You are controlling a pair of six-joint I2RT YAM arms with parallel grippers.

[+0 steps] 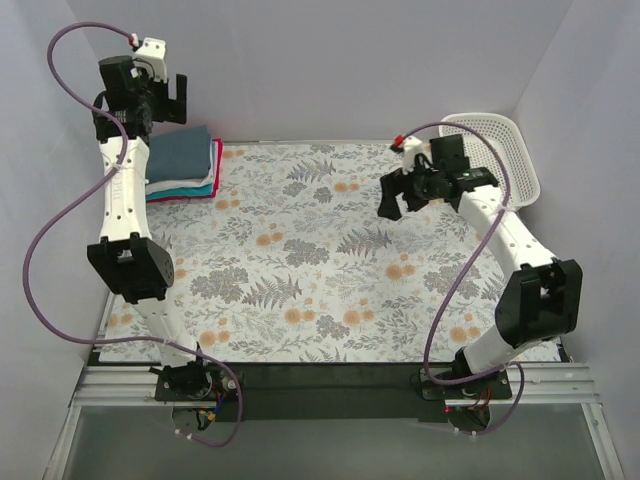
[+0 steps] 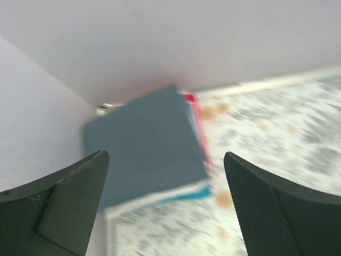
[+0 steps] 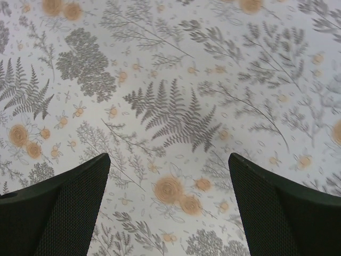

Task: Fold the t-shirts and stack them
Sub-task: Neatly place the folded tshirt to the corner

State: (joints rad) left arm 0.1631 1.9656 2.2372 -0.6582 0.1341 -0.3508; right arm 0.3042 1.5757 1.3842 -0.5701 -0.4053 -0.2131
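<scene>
My left pincer [image 2: 165, 162], spread and empty, hangs above the stacked t-shirts [image 1: 185, 165] in the far-left corner; my right pincer [image 3: 168, 160], likewise spread, hovers well apart from them.

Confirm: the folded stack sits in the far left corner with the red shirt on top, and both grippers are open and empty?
Wrong on one point: the slate-blue shirt is on top, as the left wrist view shows; the red shirt lies lower down. The rest holds: the stack sits in the far left corner, and the left gripper and right gripper are open and empty.
</scene>
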